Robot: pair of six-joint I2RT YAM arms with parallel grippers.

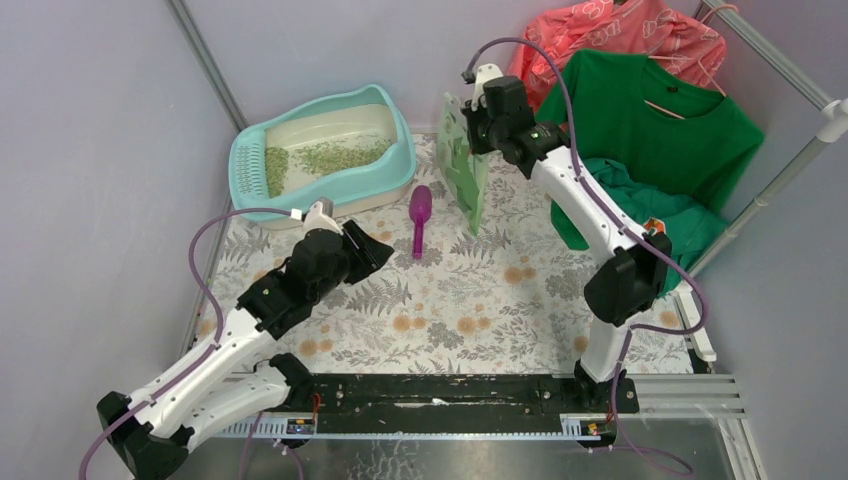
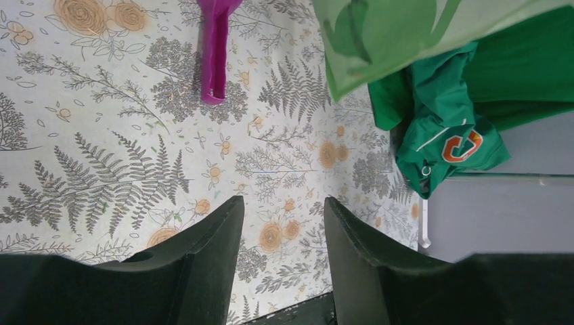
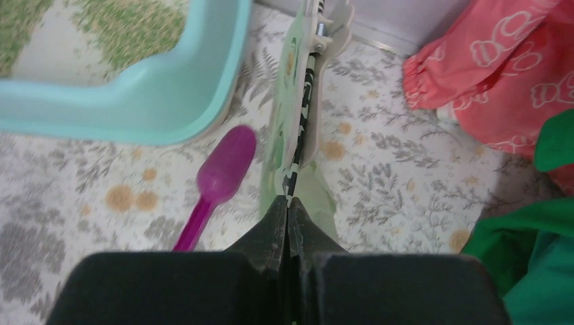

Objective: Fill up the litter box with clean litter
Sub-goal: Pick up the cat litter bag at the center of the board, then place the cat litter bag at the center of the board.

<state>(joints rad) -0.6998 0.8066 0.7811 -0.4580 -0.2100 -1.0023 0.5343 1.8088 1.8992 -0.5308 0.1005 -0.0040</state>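
Turquoise-rimmed litter box (image 1: pixel 322 150) at table's far left, cream basin partly covered with pale-green clean litter (image 1: pixel 340 155), scattered thinly.

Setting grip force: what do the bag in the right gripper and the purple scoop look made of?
The bag looks like thin flexible plastic film; it is pinched flat and wrinkled in the right gripper. The scoop is probably rigid moulded plastic, with a smooth, even purple sheen.

1. Top view looks down from behind the arm bases over the whole table (image 1: pixel 480 300).
2. Left wrist view faces down, close to the table.
3. Right wrist view, also close, shares its purple scoop (image 2: pixel 215 47), plus the top view's litter box (image 3: pixel 135 101).
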